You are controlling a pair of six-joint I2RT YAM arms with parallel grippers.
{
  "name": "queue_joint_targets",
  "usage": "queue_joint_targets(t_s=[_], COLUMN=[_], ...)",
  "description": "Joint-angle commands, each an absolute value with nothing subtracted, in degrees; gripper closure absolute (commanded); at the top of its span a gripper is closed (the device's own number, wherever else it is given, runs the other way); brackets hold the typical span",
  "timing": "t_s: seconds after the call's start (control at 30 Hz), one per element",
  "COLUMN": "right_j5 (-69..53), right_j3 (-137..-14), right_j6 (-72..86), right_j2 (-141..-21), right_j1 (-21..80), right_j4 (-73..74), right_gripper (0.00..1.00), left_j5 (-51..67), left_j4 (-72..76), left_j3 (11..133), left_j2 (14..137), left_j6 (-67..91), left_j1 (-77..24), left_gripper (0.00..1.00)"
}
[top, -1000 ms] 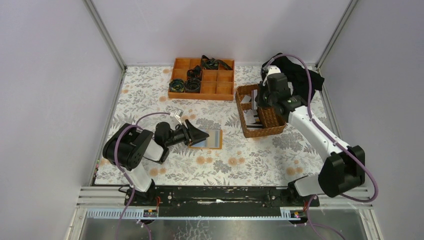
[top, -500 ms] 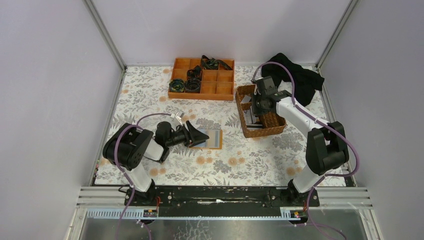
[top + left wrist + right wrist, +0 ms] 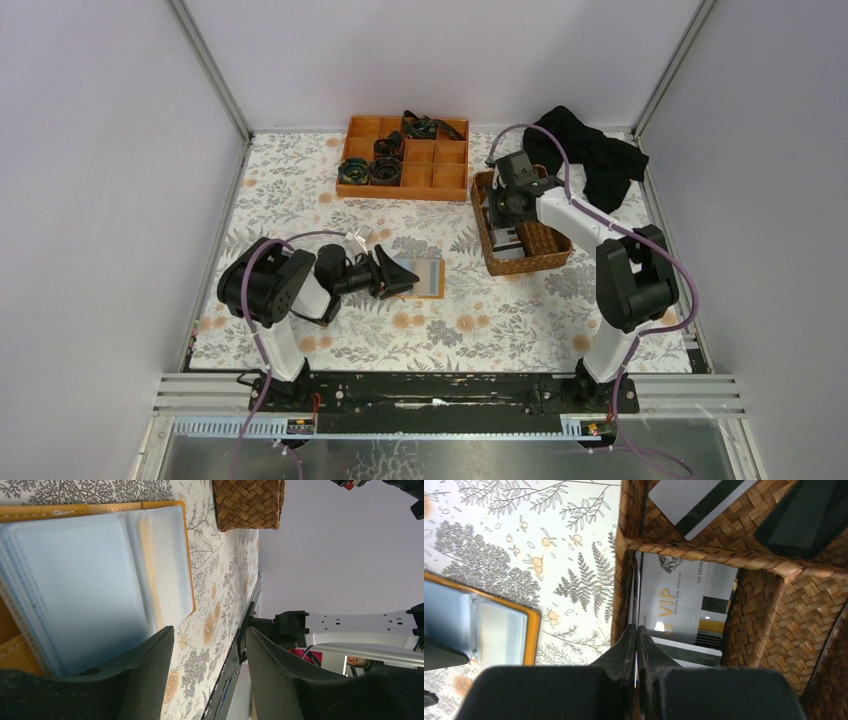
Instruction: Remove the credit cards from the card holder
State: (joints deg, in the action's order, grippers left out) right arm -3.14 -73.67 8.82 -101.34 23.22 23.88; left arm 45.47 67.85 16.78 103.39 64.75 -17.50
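There are two grippers. The left gripper (image 3: 209, 632) is spread, low over one end of the single holder (image 3: 100, 575). One finger (image 3: 145, 675) overlaps its sleeves, but I cannot tell whether it touches.

The right gripper (image 3: 636, 630) is pressed together on one thin card (image 3: 636, 595), seen edge-on. It hangs inside the one basket (image 3: 749, 560), close to the wall nearest the holder. Dividers split the basket. In the gripper's section a VIP card (image 3: 669, 605) lies on at least two more cards. In another section are one striped card (image 3: 696, 502) and one black flat thing (image 3: 804, 515).

The holder lies open on the table (image 3: 500, 320), left of the basket and apart from it. Its sleeves are pale blue-grey and its rim is orange.

"VIP" is printed in gold; the smaller print is partly readable.

Farther off are one tray (image 3: 450, 180) with dark coils and one cloth (image 3: 600, 160).
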Motion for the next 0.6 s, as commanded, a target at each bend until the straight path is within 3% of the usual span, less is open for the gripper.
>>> queue_joint_targets(t_s=[0.0, 0.1, 0.33, 0.57], right_j5=[-5.5, -6.7, -9.7, -5.1], right_j3=[-76.1, -75.8, -72.5, -68.0], right_j6=[9.2, 9.5, 10.3, 10.7], right_j2=[-102.2, -101.5, -97.3, -88.2], right_j1=[23.9, 23.9, 23.9, 23.9], right_j4=[23.4, 22.9, 20.1, 17.1], right_gripper=[0.85, 0.64, 0.62, 0.64], left_j5=[46.9, 47.2, 47.8, 46.6], left_j4=[72.7, 73.0, 75.8, 74.4], left_j3=[17.3, 17.6, 17.4, 17.2], left_j2=[104.2, 104.8, 106.4, 105.7], left_j6=[65.2, 65.5, 67.1, 66.4], left_j1=[-17.0, -17.1, -17.1, -17.1], left_gripper=[0.38, 0.38, 0.39, 0.39])
